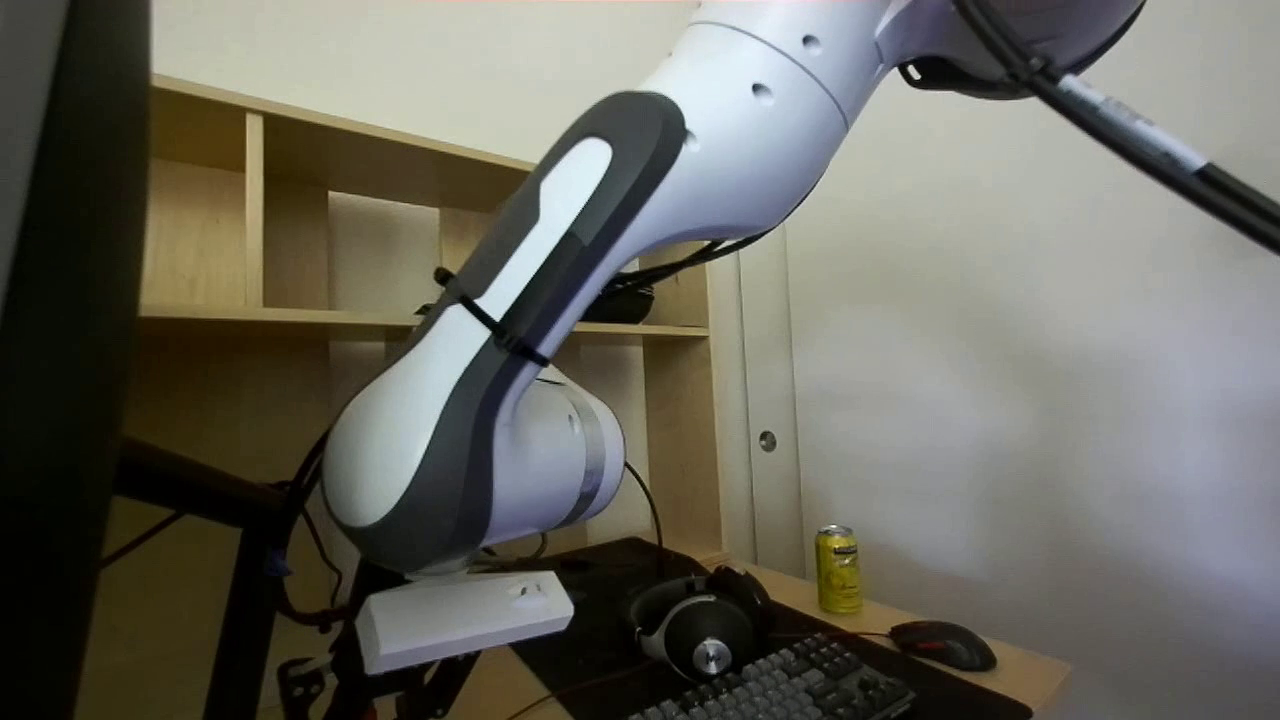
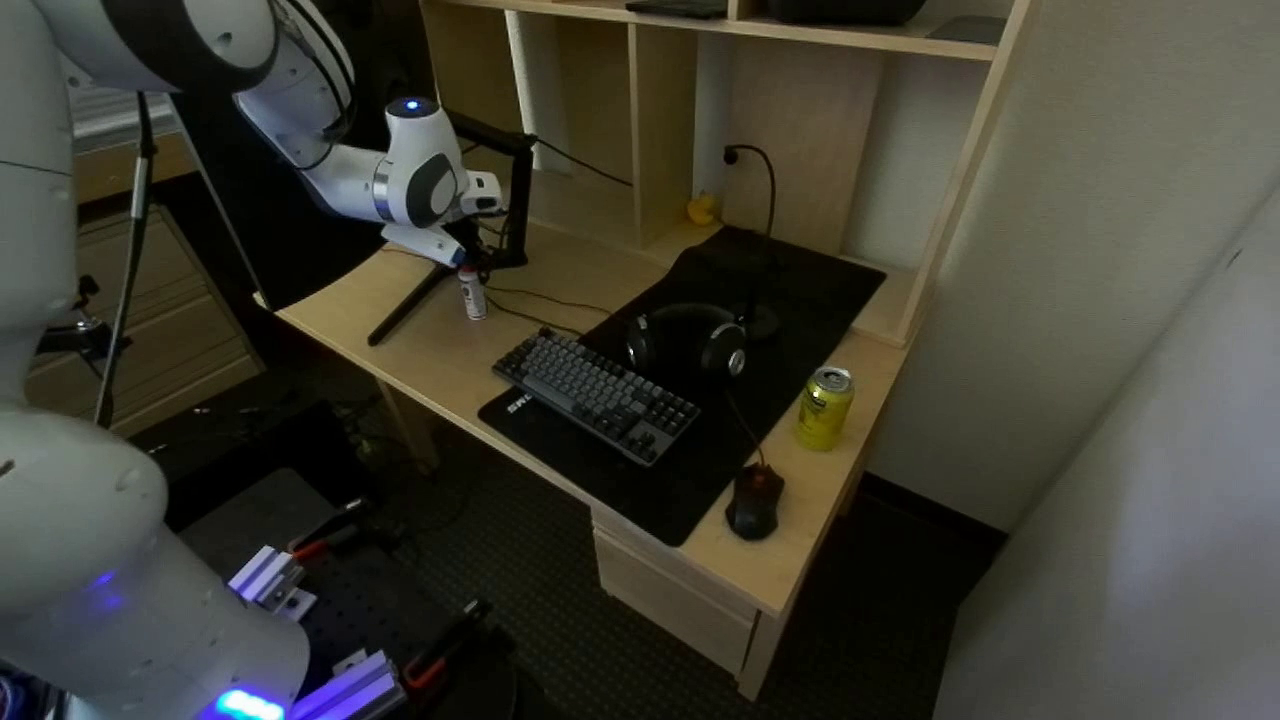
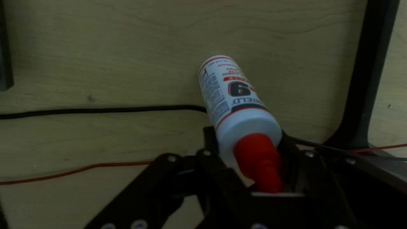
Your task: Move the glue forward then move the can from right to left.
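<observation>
The glue (image 3: 233, 90) is a white bottle with a red pointed cap (image 3: 259, 159), seen large in the wrist view. My gripper (image 3: 247, 138) is shut on its upper part, one finger on each side, the cap pointing back between them. In an exterior view the same glue (image 2: 472, 296) stands roughly upright under the gripper, at the desk's far left; whether its base touches the wood is hard to tell. Well away from the gripper, the yellow-green can (image 2: 825, 410) stands upright at the desk's right end. It also appears in an exterior view as the can (image 1: 838, 570).
A black stand leg (image 2: 410, 303) lies close beside the glue, and its post (image 2: 518, 200) rises behind. Thin cables (image 3: 95, 110) cross the desk there. Keyboard (image 2: 598, 392), headphones (image 2: 690, 340) and desk mat (image 2: 660, 500) fill the middle. The mouse (image 2: 755, 502) sits near the can.
</observation>
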Tool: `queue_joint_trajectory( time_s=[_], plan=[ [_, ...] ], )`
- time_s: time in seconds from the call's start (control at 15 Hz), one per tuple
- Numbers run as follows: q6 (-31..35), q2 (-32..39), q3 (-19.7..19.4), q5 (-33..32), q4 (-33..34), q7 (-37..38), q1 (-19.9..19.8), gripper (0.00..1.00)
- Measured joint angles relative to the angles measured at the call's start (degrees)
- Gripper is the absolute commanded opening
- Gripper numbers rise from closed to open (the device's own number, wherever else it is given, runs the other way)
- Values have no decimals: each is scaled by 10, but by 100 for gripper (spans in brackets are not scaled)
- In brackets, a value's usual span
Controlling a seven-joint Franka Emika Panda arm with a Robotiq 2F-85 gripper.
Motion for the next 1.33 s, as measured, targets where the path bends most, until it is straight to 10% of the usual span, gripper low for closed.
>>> queue_joint_trajectory(
  time_s=[0.8, 0.93, 1.33],
  plan=[
    [-8, 1, -34, -47, 8, 1, 12, 20],
    [-10, 1, -34, -47, 8, 2, 12, 72],
    [-23, 1, -36, -47, 10, 26, 14, 99]
  ],
)
